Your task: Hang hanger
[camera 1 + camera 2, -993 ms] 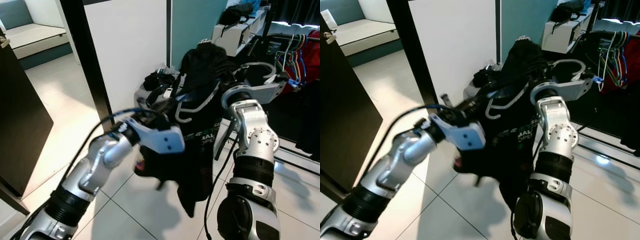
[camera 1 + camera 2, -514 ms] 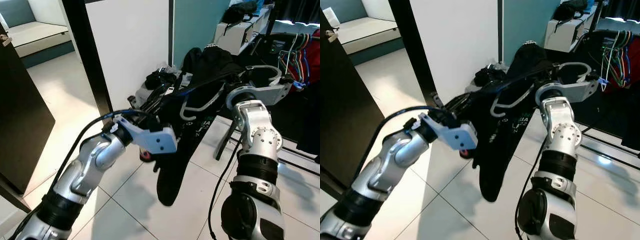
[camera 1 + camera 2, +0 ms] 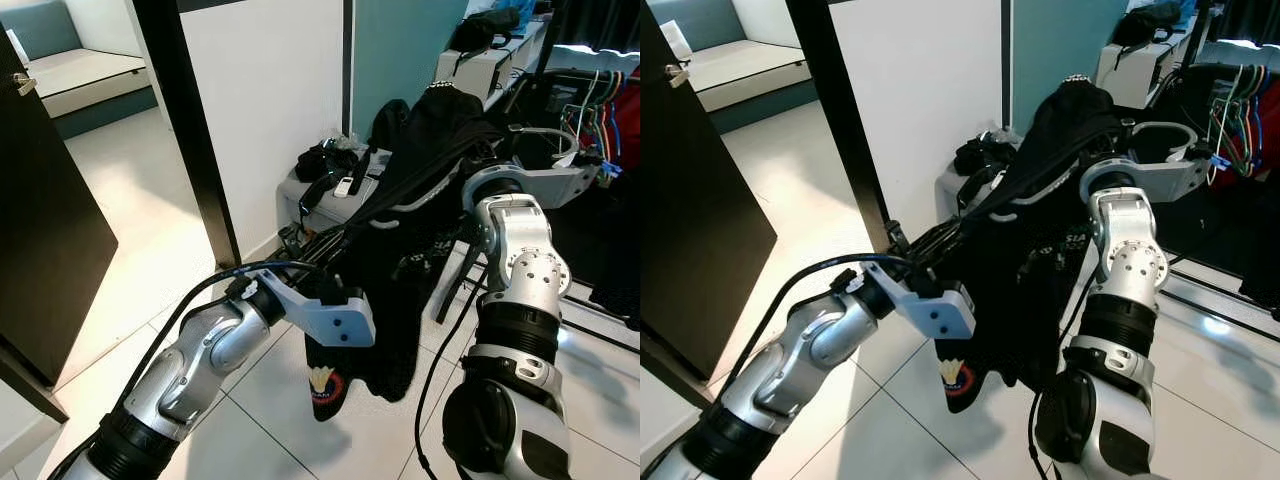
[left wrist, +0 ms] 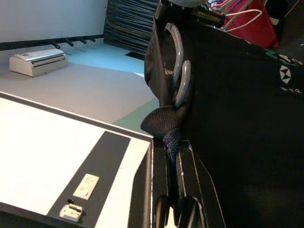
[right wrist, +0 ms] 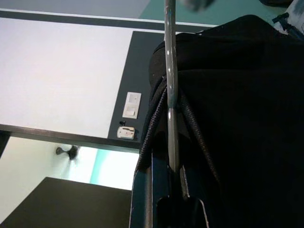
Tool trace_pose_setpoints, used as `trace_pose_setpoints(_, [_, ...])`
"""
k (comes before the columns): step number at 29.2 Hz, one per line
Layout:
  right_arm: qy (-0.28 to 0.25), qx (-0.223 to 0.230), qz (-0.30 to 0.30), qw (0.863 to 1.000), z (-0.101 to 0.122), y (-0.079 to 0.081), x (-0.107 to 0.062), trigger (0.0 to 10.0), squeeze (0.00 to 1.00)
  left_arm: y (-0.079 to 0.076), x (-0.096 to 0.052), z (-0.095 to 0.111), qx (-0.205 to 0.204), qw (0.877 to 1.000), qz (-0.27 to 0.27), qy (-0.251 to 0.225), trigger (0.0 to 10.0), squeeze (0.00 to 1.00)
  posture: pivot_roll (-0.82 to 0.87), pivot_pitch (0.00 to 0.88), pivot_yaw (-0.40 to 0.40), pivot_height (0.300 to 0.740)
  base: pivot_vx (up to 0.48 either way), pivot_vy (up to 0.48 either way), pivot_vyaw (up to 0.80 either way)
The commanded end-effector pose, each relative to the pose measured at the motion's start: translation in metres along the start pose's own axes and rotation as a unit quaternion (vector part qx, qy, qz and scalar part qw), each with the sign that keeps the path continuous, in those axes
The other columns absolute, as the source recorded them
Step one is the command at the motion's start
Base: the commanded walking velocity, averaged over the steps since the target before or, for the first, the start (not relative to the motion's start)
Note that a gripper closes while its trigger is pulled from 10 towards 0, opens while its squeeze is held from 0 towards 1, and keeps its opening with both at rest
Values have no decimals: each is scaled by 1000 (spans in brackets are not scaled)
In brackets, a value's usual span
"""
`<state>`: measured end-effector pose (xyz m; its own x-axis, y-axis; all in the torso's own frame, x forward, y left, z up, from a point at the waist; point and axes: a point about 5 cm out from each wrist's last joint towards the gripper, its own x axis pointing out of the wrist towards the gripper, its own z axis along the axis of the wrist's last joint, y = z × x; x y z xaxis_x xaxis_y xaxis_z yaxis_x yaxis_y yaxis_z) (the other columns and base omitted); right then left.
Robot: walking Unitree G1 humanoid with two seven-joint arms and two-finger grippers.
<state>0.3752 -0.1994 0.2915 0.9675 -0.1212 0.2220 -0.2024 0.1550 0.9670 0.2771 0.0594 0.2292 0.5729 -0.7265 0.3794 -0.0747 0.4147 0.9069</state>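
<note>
**Robot holds a hanger with a black shirt**

A grey hanger [image 3: 425,197] carrying a black shirt [image 3: 400,300] is held up in front of the robot, above the tiled floor [image 3: 130,230]. The right pincer [image 5: 171,187] is clamped on the hanger's plastic bar. The left pincer [image 4: 172,190] is closed on a fold of the shirt. A white wall [image 3: 270,90] stands behind.

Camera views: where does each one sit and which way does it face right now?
Left and right eye views: on the head, looking forward and down at a black garment on a grey plastic hanger; both silver arms show.
Left wrist view: looks along the left gripper, shut on garment fabric.
Right wrist view: looks along the right gripper, shut on the hanger.
All views share the garment and hanger.
</note>
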Motion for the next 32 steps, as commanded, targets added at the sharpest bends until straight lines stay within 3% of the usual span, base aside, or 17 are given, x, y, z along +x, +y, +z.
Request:
trace_pose_setpoints(1, [-22, 17, 16, 999, 6, 9, 1, 10000, 0, -13, -5, -3, -2, 1000, -18, 10, 10000, 0, -21, 63, 21, 740, 0, 0, 0])
trace_pose_setpoints(9, [-23, 17, 12, 1000, 4, 8, 2, 10000, 0, -17, -6, -6, 10, 1000, -15, 16, 10000, 0, -23, 63, 21, 740, 0, 0, 0])
trace_pose_setpoints(16, [-40, -30, -17, 999, 9, 3, 3, 10000, 0, -12, -2, 9, 5, 1000, -2, -15, 10000, 0, -20, 66, 18, 740, 0, 0, 0])
trace_pose_setpoints(17, [-43, -91, -51, 994, 8, -5, 4, 10000, 0, -11, 2, 19, -2, 999, 2, -34, 10000, 0, -19, 66, 15, 740, 0, 0, 0])
trace_pose_setpoints(19, [-45, -114, -64, 990, 8, -8, 4, 10000, 0, -9, 5, 23, -6, 999, 6, -43, 10000, 0, -18, 65, 13, 740, 0, 0, 0])
trace_pose_setpoints(23, [-47, -118, -72, 989, 6, -11, 4, 10000, 0, -7, 10, 32, -13, 998, 13, -60, 10000, 0, -15, 65, 12, 740, 0, 0, 0])
trace_pose_setpoints(25, [-31, -159, -84, 983, 0, -16, 4, 10000, 0, -6, 15, 40, -22, 997, 18, -74, 10000, 0, -15, 64, 12, 740, 0, 0, 0])
trace_pose_setpoints(27, [-31, -159, -84, 983, 0, -16, 4, 10000, 0, -6, 15, 40, -22, 997, 18, -74, 10000, 0, -15, 64, 12, 740, 0, 0, 0])
trace_pose_setpoints(29, [40, -247, -105, 962, -25, -27, 2, 10000, 0, -9, 21, 46, -38, 996, 12, -84, 10000, 0, -23, 60, 16, 740, 0, 0, 0])
trace_pose_setpoints(32, [72, -278, -110, 951, -37, -32, 0, 10000, 0, -10, 22, 48, -44, 995, 9, -87, 10000, 0, -24, 60, 16, 740, 0, 0, 0])
